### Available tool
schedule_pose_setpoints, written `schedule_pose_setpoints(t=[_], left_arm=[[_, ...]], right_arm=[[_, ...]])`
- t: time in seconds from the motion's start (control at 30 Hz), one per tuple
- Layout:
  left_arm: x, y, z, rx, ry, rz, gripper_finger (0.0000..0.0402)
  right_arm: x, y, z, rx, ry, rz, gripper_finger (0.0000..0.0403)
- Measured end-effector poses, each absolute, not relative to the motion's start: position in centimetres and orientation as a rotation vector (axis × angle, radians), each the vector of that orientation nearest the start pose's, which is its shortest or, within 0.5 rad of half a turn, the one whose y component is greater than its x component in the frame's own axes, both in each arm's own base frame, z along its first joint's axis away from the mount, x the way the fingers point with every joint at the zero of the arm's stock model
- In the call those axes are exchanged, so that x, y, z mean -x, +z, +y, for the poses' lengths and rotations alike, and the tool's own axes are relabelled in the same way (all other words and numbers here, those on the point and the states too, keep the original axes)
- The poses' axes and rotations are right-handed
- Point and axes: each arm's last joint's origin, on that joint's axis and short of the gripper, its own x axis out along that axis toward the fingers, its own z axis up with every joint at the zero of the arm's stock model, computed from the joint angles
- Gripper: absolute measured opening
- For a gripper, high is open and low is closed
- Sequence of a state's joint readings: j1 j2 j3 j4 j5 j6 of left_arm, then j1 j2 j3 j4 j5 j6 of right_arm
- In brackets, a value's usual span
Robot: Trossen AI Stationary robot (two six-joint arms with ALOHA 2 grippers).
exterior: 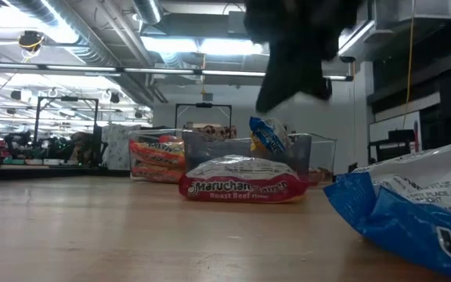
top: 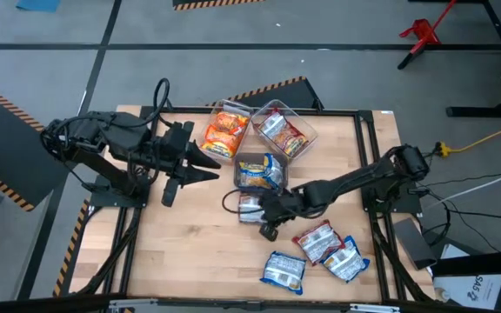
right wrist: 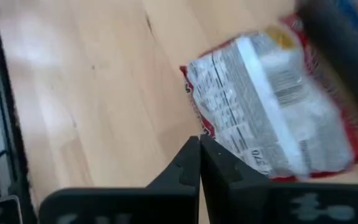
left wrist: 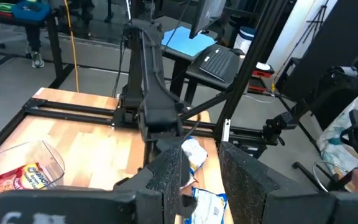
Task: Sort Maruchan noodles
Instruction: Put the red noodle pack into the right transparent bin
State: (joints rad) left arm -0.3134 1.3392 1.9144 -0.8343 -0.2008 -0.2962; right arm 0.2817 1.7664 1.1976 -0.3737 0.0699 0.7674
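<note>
Maruchan noodles: a crinkly red-and-white packet (top: 249, 209) lies flat on the wooden table (top: 181, 252) at frame centre, just below the clear bin (top: 259, 171) of blue packets. The right gripper (top: 268, 211), fingers closed and empty, sits beside it. The left gripper (top: 207, 165), part-open and empty, hovers centre-left.
</note>
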Motion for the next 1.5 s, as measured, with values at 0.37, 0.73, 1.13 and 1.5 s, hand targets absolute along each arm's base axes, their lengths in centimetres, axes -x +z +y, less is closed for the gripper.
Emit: schedule_pose_setpoints(t=[0.37,0.73,1.13,1.5], left_arm=[[-21.5,51.2,-6.3,0.235,-0.041,0.338,0.0104],[-22.0,47.7,-6.9,0.307,0.157,0.497,0.0104],[-24.2,40.2,-9.5,0.366,0.195,0.655,0.0136],[-25.6,28.9,-11.1,0.557,0.293,0.658,0.0165]], right_arm=[[-30.9,25.2,12.5,-0.303,-0.461,1.299,0.0002],[-32.1,18.3,13.0,-0.755,-0.513,0.935,0.0189],[-31.8,14.8,9.7,-0.92,-0.64,0.789,0.0347],[-33.5,12.9,9.2,-0.964,-0.582,0.766,0.0353]])
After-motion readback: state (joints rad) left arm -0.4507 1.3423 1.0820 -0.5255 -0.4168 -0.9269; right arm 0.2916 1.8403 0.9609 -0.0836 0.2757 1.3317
